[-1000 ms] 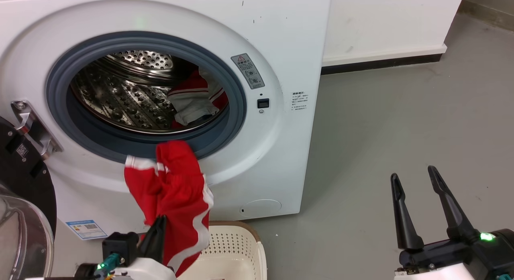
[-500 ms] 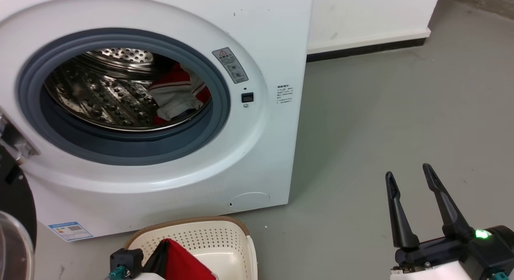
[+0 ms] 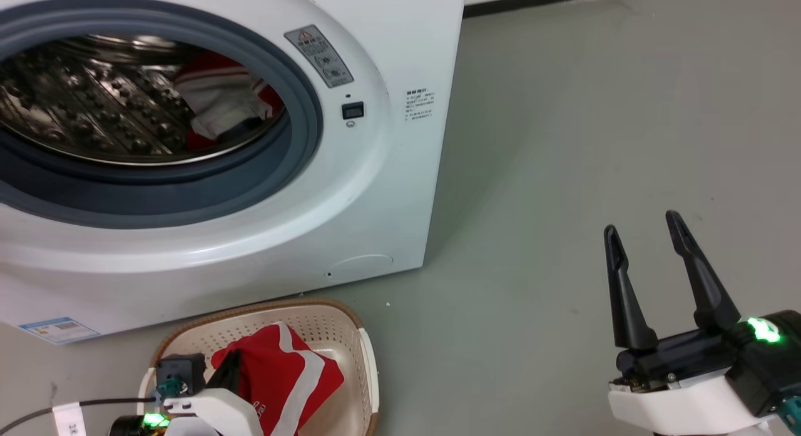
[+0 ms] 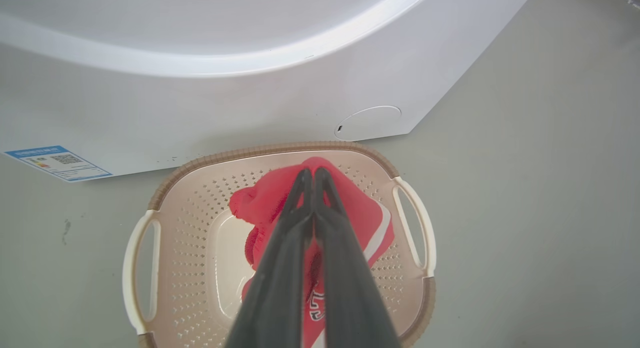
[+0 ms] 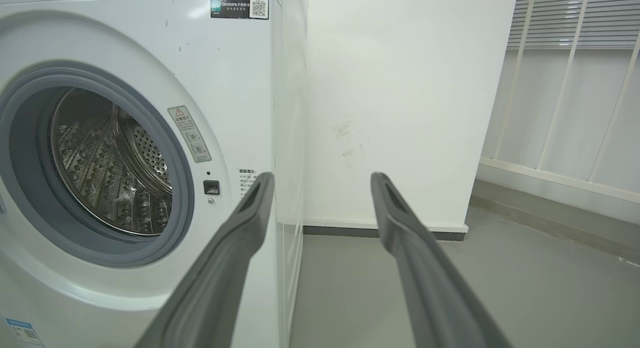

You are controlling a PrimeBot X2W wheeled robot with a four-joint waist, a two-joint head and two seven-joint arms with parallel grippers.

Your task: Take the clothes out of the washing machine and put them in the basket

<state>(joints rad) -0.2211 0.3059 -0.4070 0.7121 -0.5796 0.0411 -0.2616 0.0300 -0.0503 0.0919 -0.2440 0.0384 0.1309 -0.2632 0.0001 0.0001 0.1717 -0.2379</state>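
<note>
At the bottom left of my head view, my left gripper [image 3: 228, 368] is clenched on a red garment [image 3: 281, 376] with white stripes, its two dark fingers pressed together with cloth pinched between them. In the left wrist view the fingers run up the middle of the frame and the garment bunches beneath them, with a white number print near the bottom edge. The garment lies inside the basket [image 3: 353, 323], a low cream perforated tub with a brown rim and white side handles. The basket sits on the grey floor [image 3: 563, 173] just in front of the washing machine [image 3: 382, 192]. At the lower right of the head view, my right gripper [image 3: 641, 226] hangs released, fingers spread wide and holding nothing, well apart from the basket. Beyond the basket, the machine's white front takes up the upper left, with a blue label [image 3: 59, 329] near its lower left edge. Its grey rubber seal [image 3: 300, 136] rings the perforated steel drum [image 3: 75, 104]. Further in, at the right side of the drum, more clothes [image 3: 219, 104] lie heaped, red with white stripes and a pale piece on top. In the right wrist view, a white wall [image 5: 400, 88] stands behind the machine at the centre of the frame
</note>
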